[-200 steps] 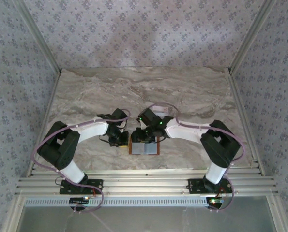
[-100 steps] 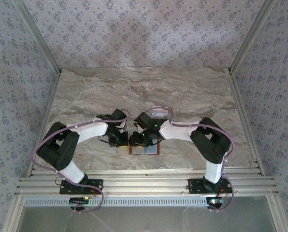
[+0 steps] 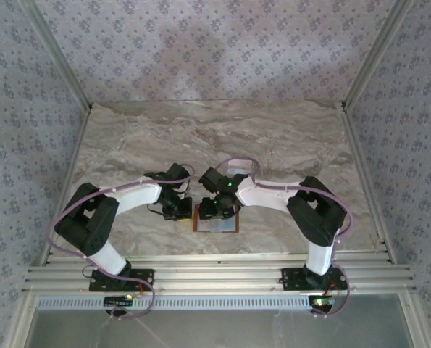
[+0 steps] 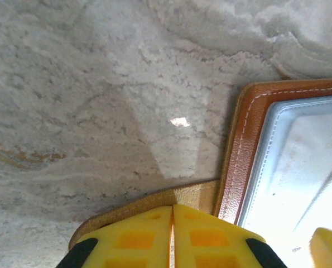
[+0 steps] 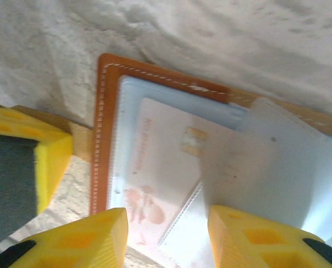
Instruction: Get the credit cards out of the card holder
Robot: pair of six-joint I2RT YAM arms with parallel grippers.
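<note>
Marbled grey stone covers the counter (image 3: 287, 145), boxed in by flowered wallpaper (image 3: 201, 43). Both arms lean inward over the brown card holder (image 3: 216, 225), which lies open and flat close to the near edge, between the two of them. The left pincer (image 4: 172, 229) has its yellow tips pressed together on what looks like a brown leather flap (image 4: 193, 195) at the holder's left side. I judge it is there as an anchor, so the holder cannot slide or fold shut while the other arm works. The right pincer (image 5: 164, 237) stands with its tips apart, one on each side of the near end of a pale credit card (image 5: 160, 167) bearing a small chip (image 5: 193, 140). That card lies on the pale lining just inside the stitched brown border; whether it sits in a pocket or loose I cannot tell. A cloudy plastic sleeve (image 5: 266, 162) rests partly over its right side. Nothing looks clamped between the right tips, and the straddling stance reads as a set-up for pinching the card by its edges. The card looks thin and slick, so a grip could slip or catch the sleeve with it.
</note>
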